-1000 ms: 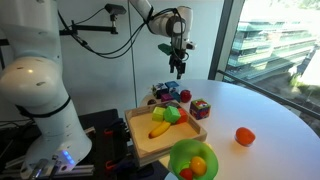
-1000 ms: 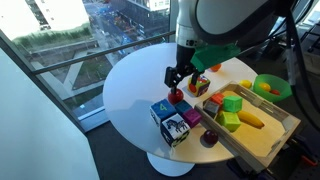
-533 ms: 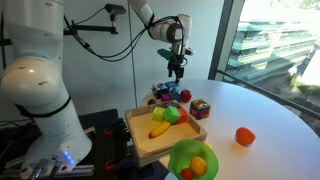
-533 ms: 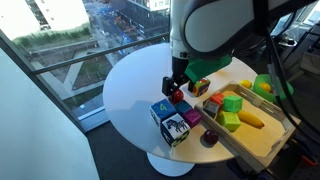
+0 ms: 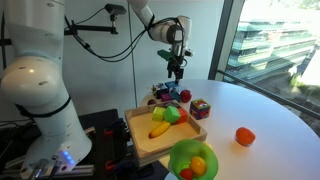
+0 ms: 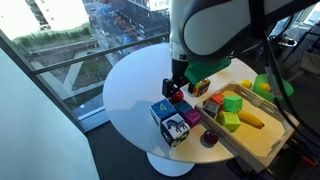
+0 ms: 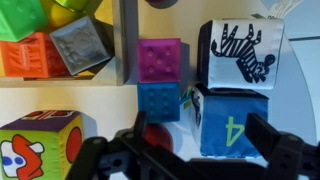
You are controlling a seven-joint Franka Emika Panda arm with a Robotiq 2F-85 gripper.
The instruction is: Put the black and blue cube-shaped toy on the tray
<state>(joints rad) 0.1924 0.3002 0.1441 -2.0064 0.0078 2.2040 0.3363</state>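
The black and blue cube-shaped toy (image 7: 228, 122) shows a blue face with a yellow-green "4" and is next to another cube with a black-and-white zebra face. It stands on the white table just outside the light wooden tray (image 7: 125, 45). In both exterior views the cube (image 6: 161, 112) (image 5: 160, 93) sits beside the tray (image 6: 268, 147) (image 5: 150, 148). My gripper (image 7: 200, 142) is open and empty. It hangs above the cube (image 6: 177, 84) (image 5: 176, 68), its fingers apart and touching nothing.
A small pink and blue cube (image 7: 160, 80) and a red ball (image 7: 157, 135) lie next to the toy. A red multicoloured cube (image 5: 200, 108) stands by the tray. The tray holds green, orange and grey blocks and a banana (image 6: 248, 119). A green bowl (image 5: 193, 160) and an orange (image 5: 244, 136) are nearby.
My gripper has come down and a little sideways towards the cubes over the last second. In the last half second it has hardly moved. The objects have not moved.
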